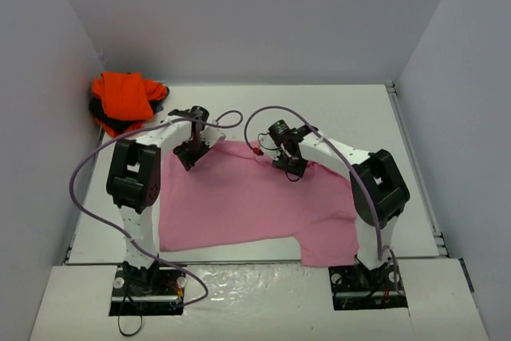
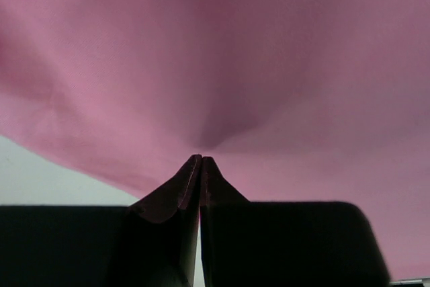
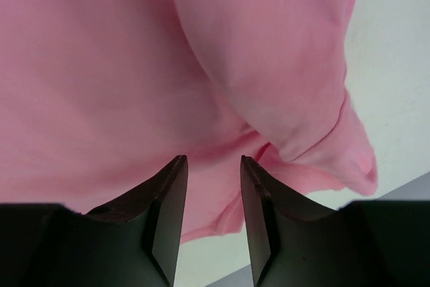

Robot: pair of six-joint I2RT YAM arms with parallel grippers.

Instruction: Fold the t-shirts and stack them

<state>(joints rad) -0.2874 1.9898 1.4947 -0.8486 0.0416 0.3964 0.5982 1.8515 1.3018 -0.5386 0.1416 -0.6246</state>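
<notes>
Two arms low over the pink t-shirt (image 1: 239, 205): left jaws tight on cloth, right jaws apart.

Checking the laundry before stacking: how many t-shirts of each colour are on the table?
Pink t-shirt: 1
Orange t-shirt: 1
Dark t-shirt, mostly hidden under the orange one: 1
Total: 3
</notes>
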